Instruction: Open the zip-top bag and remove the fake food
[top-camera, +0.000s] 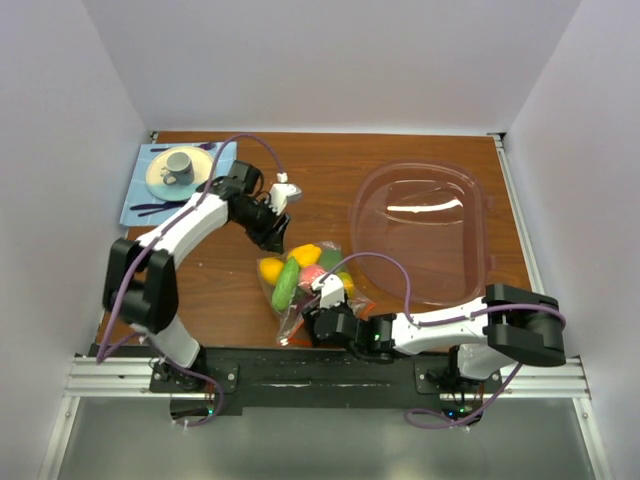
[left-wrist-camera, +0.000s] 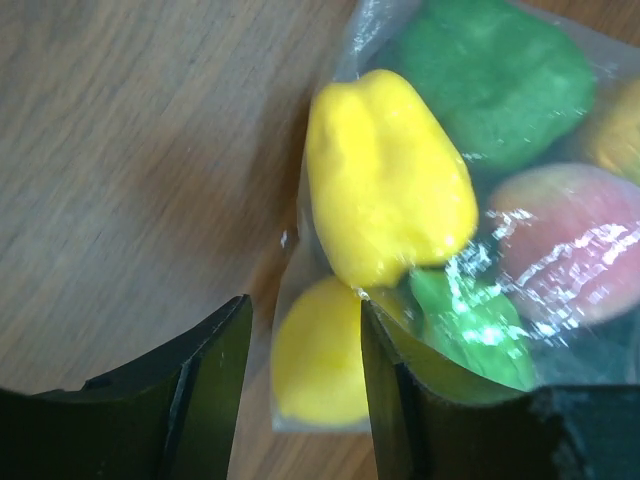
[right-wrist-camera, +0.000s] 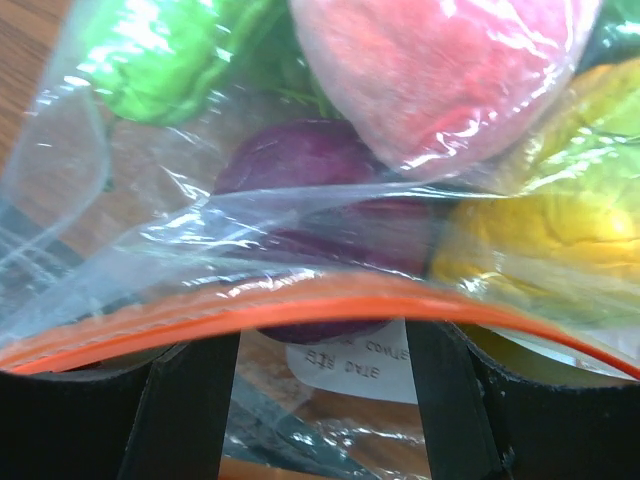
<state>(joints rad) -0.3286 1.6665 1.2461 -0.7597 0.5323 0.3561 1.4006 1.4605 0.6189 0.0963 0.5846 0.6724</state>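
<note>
Left arm: I reach up from my base at the near-left corner, fold at the elbow and angle back down, so my left gripper (top-camera: 274, 240) points at the far end of the zip-top bag (top-camera: 292, 312). My right arm lies low along the near edge, extended leftward, with my right gripper (top-camera: 322, 298) at the bag's near end.

Left jaws: they stand part open. Bare table (left-wrist-camera: 120, 150) and the bag's edge show in the gap. Whether my left fingers (left-wrist-camera: 210, 390) touch the film, I cannot tell.

Right jaws: they are apart by a moderate gap. The orange zip strip (right-wrist-camera: 320, 298) lies across my right fingers (right-wrist-camera: 190, 410), and clear film with a white label (right-wrist-camera: 350, 365) fills the gap. I cannot tell whether I pinch the film.

Containers: the bag lies flat at the table's middle, between my 2 grippers. The fake food (left-wrist-camera: 385, 190) is all inside it: 3 yellow pieces, 2 green, 1 pink-red and 1 purple. The pink-tinted tub (top-camera: 430, 250) sits just right of the bag. A cup (top-camera: 180, 165) stands on a plate (top-camera: 158, 186) on a blue mat (top-camera: 135, 205) at the far-left corner.
</note>
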